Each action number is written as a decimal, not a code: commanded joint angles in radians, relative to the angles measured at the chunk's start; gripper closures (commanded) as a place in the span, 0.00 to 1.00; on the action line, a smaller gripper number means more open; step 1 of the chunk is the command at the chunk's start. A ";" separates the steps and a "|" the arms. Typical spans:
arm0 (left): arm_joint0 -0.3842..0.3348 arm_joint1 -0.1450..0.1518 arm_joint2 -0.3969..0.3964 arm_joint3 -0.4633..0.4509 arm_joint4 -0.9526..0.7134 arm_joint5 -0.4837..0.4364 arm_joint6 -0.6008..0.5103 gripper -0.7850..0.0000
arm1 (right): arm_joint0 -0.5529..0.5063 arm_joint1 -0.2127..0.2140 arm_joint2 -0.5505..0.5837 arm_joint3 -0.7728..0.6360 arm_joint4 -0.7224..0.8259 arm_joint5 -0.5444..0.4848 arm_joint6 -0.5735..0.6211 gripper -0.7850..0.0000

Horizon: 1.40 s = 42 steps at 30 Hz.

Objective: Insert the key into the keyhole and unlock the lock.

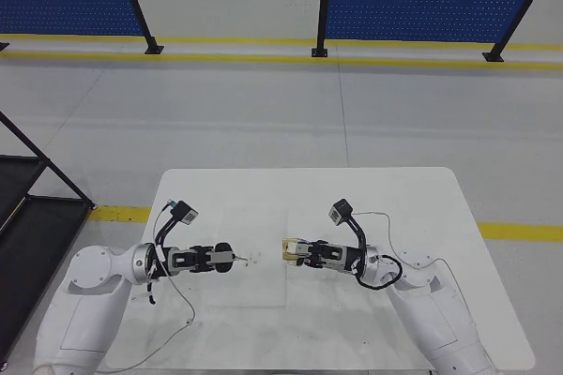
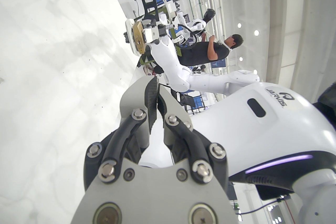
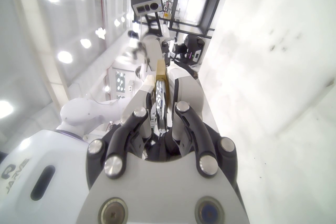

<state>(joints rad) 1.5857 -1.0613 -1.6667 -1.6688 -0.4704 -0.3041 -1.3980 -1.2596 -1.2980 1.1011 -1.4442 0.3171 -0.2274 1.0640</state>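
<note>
My right gripper (image 1: 297,252) is shut on a brass padlock (image 1: 288,250), held well above the middle of the white table (image 1: 385,197). In the right wrist view the padlock's brass body (image 3: 160,69) sticks out past the gripper (image 3: 162,83), and its silver shackle (image 3: 160,107) lies between the fingers. My left gripper (image 1: 231,259) faces it from the left, shut on a small key (image 1: 248,260) whose tip points at the lock across a short gap. In the left wrist view the black pads (image 2: 151,93) of this gripper (image 2: 155,84) press together and hide the key. The padlock (image 2: 138,37) shows beyond them, bottom face towards me.
A black metal rack (image 1: 19,216) stands off the table's left side. Blue barriers (image 1: 413,19) and yellow floor lines (image 1: 263,58) lie far behind. Both arms hang over the table's front half, with bare tabletop behind them and to the right.
</note>
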 commanded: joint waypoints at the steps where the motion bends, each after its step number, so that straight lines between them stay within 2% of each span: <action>1: 0.015 -0.002 0.014 -0.007 0.003 -0.016 0.055 1.00 | -0.016 0.001 0.004 -0.015 -0.004 -0.009 -0.061 1.00; 8: 0.059 -0.008 0.052 -0.026 0.031 -0.069 0.187 1.00 | -0.064 0.006 0.009 -0.065 -0.030 -0.012 -0.158 1.00; 14: 0.086 -0.011 0.085 -0.042 0.044 -0.099 0.266 1.00 | -0.081 0.011 -0.003 -0.098 -0.064 0.005 -0.177 1.00; 27: 0.089 -0.009 0.123 -0.030 0.053 -0.117 0.300 1.00 | -0.097 0.025 -0.019 -0.147 -0.085 0.047 -0.132 1.00; 42: 0.101 -0.005 0.131 -0.039 0.067 -0.118 0.318 1.00 | -0.110 0.036 -0.001 -0.168 -0.062 0.061 -0.118 1.00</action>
<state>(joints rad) 1.6866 -1.0665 -1.5360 -1.7081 -0.4038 -0.4224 -1.0804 -1.3700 -1.2616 1.1002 -1.6118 0.2557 -0.1659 0.9466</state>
